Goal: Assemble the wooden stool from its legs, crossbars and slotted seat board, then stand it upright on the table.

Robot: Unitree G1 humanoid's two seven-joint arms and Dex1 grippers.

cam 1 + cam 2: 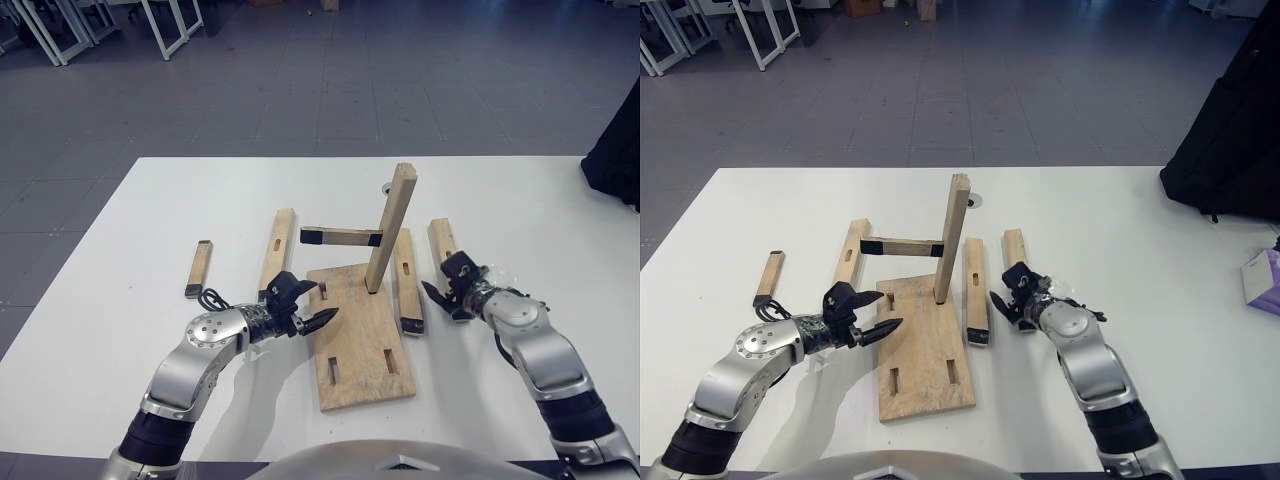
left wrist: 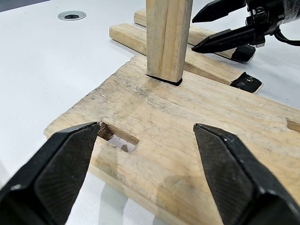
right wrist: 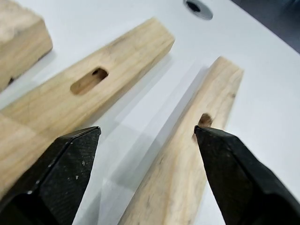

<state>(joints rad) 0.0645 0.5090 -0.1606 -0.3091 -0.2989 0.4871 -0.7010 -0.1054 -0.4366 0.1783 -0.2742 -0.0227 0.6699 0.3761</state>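
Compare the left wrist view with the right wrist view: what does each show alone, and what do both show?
Left wrist only: the open left gripper and the upright wooden leg standing in the flat slotted wooden seat board. Right wrist only: oval mortise holes in two loose wooden legs. Both: those legs lying on the white table, its round grey grommet and the open right gripper.
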